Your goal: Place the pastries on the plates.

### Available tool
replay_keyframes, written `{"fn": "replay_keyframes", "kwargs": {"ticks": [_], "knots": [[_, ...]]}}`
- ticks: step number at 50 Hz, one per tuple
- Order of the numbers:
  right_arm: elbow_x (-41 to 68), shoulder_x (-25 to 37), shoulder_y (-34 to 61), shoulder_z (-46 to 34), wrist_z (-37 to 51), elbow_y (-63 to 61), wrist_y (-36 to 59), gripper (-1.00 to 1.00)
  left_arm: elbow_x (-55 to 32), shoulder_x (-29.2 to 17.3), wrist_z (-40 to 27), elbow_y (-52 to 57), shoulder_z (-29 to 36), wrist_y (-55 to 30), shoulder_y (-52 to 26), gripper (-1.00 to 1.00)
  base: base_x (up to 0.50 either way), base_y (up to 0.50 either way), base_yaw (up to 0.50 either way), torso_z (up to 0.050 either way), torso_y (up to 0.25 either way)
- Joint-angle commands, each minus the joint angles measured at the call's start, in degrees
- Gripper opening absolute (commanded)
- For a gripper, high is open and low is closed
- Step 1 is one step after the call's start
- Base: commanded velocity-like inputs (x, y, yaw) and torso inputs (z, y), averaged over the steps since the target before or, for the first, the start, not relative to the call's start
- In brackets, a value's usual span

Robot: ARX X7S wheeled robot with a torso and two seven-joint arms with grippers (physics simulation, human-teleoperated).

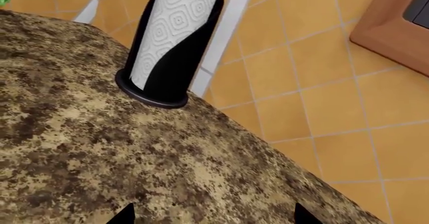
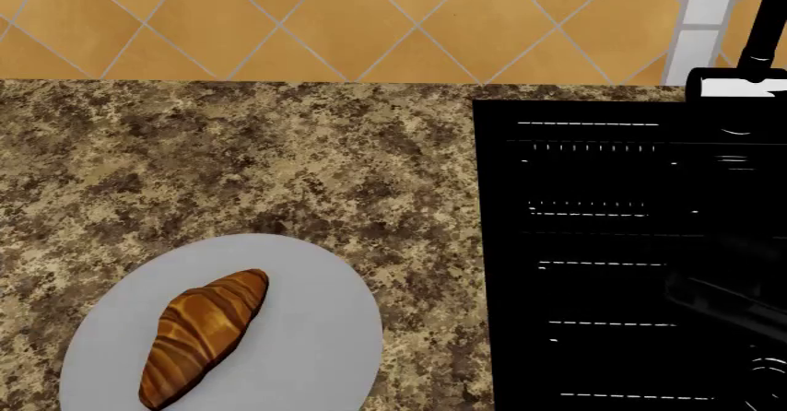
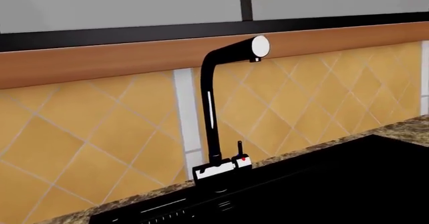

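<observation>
Item 1, croissant (image 2: 203, 335): golden-brown with darker stripes, lay diagonally on the plain pale grey plate (image 2: 313, 356), inside the rim and left of centre. The plate sat on the speckled brown granite counter (image 2: 283, 162) at the lower left of the head view, partly cut off by the picture's edge.

Item 2, black sink (image 2: 615, 264): set into the counter to the right of the plate, ribbed drainer lines on its surface. A black faucet (image 3: 218, 108) with a chrome base rose at its back edge against the orange tiled wall (image 3: 80, 153).

Item 3, paper towel roll (image 1: 173, 30): white patterned, upright in a black holder (image 1: 178, 68) near the counter's edge, seen from the left wrist.

Item 4, left gripper (image 1: 211, 216): only two dark fingertips showed at the picture's edge, spread well apart over bare counter, holding nothing.

Item 5, right gripper: did not appear in any view; its state could not be told.
</observation>
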Motion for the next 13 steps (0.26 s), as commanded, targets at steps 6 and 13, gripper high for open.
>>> {"fn": "replay_keyframes", "kwargs": {"ticks": [6,13], "knots": [[-0.8,-0.6,-0.4,1.3,-2.9,-1.9,-1.0,1.0,3.3,0.9,3.7,-2.1,0.3,0.0,-1.5,1.0,0.0,0.0,0.0,0.0,0.0],[-1.0,-0.4,-0.1,0.0,-6.2,-2.6,-1.3,1.0,6.9,0.0,6.0,-0.1,3.6,-1.8,-3.3,1.0,0.0,0.0,0.0,0.0,0.0]]}}
